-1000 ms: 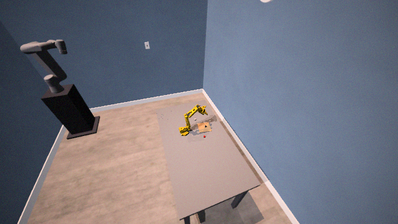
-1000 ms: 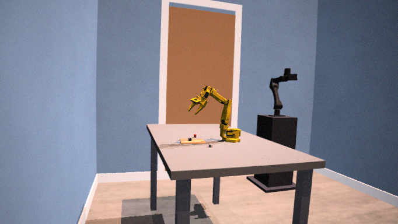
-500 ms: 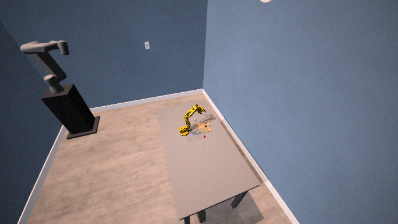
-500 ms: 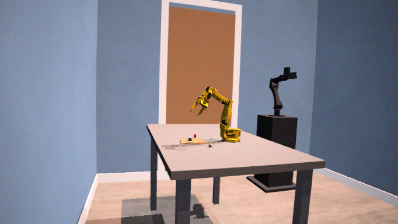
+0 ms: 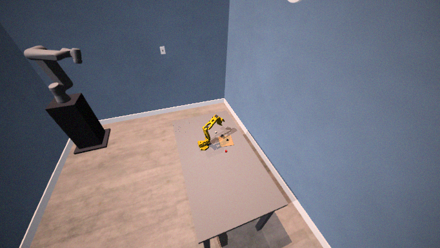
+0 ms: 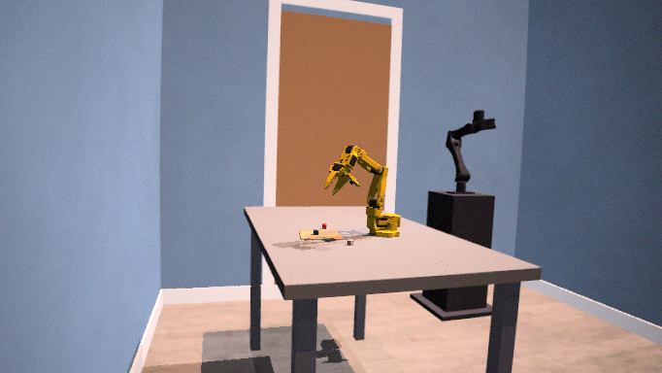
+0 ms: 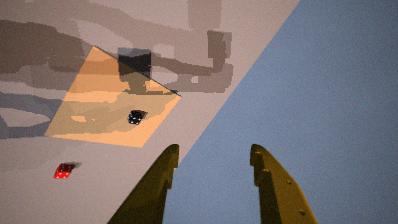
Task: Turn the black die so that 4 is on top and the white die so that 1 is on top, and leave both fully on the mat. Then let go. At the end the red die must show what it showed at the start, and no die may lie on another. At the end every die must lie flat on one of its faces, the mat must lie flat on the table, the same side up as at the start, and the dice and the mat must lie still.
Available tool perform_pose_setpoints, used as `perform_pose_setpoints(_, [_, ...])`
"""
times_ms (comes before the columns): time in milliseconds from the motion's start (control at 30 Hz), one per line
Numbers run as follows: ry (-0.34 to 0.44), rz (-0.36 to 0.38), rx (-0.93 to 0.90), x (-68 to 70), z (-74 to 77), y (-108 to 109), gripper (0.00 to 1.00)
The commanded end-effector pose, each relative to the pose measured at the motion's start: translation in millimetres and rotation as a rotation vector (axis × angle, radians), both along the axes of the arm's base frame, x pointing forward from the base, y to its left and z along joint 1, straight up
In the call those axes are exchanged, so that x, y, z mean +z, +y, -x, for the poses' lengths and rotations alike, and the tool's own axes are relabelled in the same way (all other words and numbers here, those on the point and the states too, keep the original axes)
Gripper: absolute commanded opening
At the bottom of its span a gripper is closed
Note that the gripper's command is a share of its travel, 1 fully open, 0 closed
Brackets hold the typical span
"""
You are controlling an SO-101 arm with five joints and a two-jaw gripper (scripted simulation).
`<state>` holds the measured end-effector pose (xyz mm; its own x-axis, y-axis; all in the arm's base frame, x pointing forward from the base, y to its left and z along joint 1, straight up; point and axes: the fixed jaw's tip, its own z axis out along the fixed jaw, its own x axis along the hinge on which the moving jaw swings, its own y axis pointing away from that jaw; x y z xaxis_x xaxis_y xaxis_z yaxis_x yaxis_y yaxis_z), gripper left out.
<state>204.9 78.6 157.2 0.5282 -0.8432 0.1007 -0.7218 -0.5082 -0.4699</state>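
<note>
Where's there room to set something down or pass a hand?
Most room: the grey table between the small red die and the short end beyond it. Crowded: the flat orange mat, with the black die on it, white die beside it and yellow arm close.
</note>
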Motion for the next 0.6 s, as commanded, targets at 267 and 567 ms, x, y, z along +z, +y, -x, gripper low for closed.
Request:
perform_pose_setpoints(267, [-0.162,0.192,0.519,8.0,7.8,20,0.25])
perform_pose_setpoints(567, [-0.220,0.300,0.777,6.9,12.4,29,0.25])
